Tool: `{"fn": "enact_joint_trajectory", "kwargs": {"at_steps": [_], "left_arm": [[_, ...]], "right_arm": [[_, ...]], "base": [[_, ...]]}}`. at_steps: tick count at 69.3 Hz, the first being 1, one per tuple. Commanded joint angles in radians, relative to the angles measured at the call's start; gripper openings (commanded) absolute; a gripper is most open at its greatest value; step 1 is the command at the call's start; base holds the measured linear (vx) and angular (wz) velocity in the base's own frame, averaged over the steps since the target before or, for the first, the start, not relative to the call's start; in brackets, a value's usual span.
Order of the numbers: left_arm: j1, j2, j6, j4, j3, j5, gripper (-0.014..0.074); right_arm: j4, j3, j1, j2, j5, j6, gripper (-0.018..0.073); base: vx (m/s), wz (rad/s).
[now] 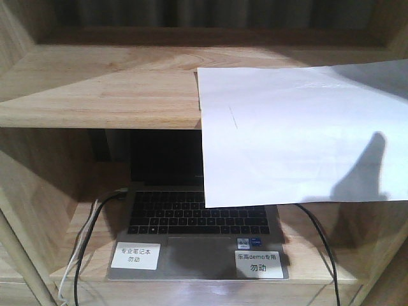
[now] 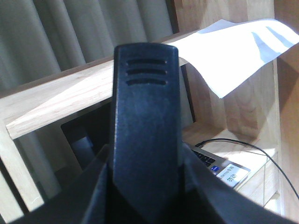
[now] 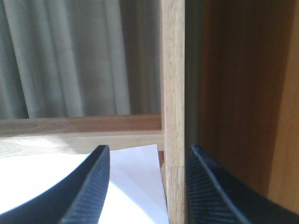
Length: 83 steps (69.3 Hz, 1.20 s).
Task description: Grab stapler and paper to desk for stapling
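1. Presently the right gripper [image 3: 148,156] is hanging spread, jaws apart and gripping nothing, with the shelf upright [image 3: 173,93] standing between its fingers.
2. The paper [image 3: 135,186] is lying at 7 o'clock from that gripper, its corner reaching into the gap. By my reading the right arm is the nearer one.
3. The left gripper [image 2: 145,200] is clenching a black grooved body, which I take for the stapler [image 2: 145,116]. Its long axis is pointing to 12 o'clock.
4. Seen from the front, the sheet is drooping over the shelf [image 1: 95,95] lip at 3 o'clock, partly hiding the laptop [image 1: 197,217] screen. Its right edge is running out of frame, so I cannot tell its long axis.
5. The laptop's white labels [image 1: 259,264] are showing "demo" and "勿动".
6. The desk is not showing in any view.
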Motion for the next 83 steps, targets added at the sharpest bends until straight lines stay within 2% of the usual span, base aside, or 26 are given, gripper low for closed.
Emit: {"fn": "enact_joint_trajectory", "kwargs": {"at_steps": [1,6,21,33,38,44,54,64,72,79,83], "left_arm": [[-0.006,0.014,-0.002,-0.007,-0.027,-0.129,-0.0006],[-0.006,0.014,-0.002,-0.007,-0.027,-0.129,-0.0006],[-0.006,0.014,-0.002,-0.007,-0.027,-0.129,-0.0006],[-0.006,0.014,-0.002,-0.007,-0.027,-0.129,-0.0006],[-0.006,0.014,-0.002,-0.007,-0.027,-0.129,-0.0006],[-0.006,0.014,-0.002,-0.007,-0.027,-0.129,-0.0006],[-0.006,0.014,-0.002,-0.007,-0.027,-0.129,-0.0006],[-0.006,0.014,-0.002,-0.007,-0.027,-0.129,-0.0006],[-0.006,0.014,-0.002,-0.007,-0.027,-0.129,-0.0006],[-0.006,0.014,-0.002,-0.007,-0.027,-0.129,-0.0006],[-0.006,0.014,-0.002,-0.007,-0.027,-0.129,-0.0006]], "right_arm": [[0.002,-0.026,-0.007,0.012,-0.074,-0.005,0.0392],[0.002,-0.026,-0.007,0.012,-0.074,-0.005,0.0449],[0.002,-0.026,-0.007,0.012,-0.075,-0.005,0.0732],[0.001,-0.026,-0.007,0.012,-0.087,-0.002,0.0717],[0.002,-0.026,-0.007,0.012,-0.112,0.042,0.0715],[0.002,-0.026,-0.007,0.012,-0.165,0.197,0.0713],[-0.013,-0.023,-0.007,0.014,-0.279,0.629,0.0705],[-0.072,-0.023,-0.007,0.016,-0.357,1.195,0.0697],[-0.143,-0.023,-0.007,0.016,-0.439,1.590,0.0689],[-0.229,-0.018,-0.007,0.016,-0.528,1.769,0.0685],[-0.271,0.004,-0.007,0.016,-0.605,1.798,0.0683]], "base": [[0.00,0.00],[0.00,0.00],[0.00,0.00],[0.00,0.00],[0.00,0.00],[0.00,0.00],[0.00,0.00],[0.00,0.00],[0.00,0.00],[0.00,0.00],[0.00,0.00]]}}
